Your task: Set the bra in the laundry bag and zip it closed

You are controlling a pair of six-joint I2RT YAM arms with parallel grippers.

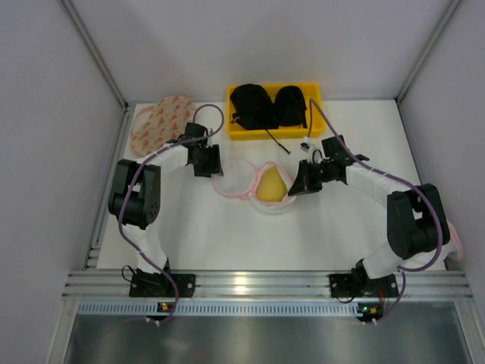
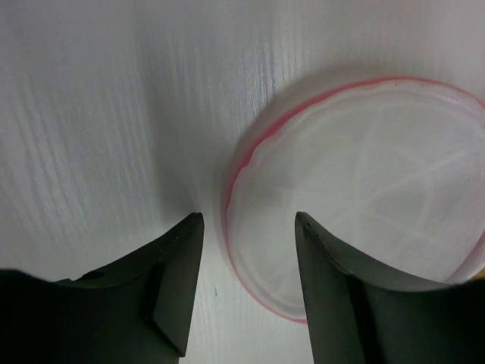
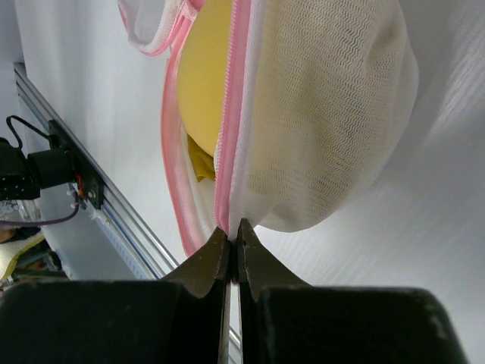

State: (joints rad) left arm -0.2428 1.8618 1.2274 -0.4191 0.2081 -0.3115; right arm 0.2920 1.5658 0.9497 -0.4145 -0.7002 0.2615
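The white mesh laundry bag [image 1: 250,182] with a pink zip rim lies open at the table's middle. The mustard-yellow bra [image 1: 271,185] sits inside its right half and shows through the open zip in the right wrist view [image 3: 204,76]. My right gripper [image 1: 297,186] is shut on the bag's pink zip rim [image 3: 231,152] at its right edge. My left gripper [image 1: 206,168] is open and empty just left of the bag; in the left wrist view the bag's flat mesh half [image 2: 364,189] lies ahead of the gripper [image 2: 248,220], with its rim between the fingers.
A yellow bin [image 1: 274,111] with black bras stands at the back. A larger pinkish bag with orange-red marks [image 1: 161,121] lies at the back left. A thin black strap hangs out over the bin's front edge. Metal frame rail [image 1: 265,284] at the near edge.
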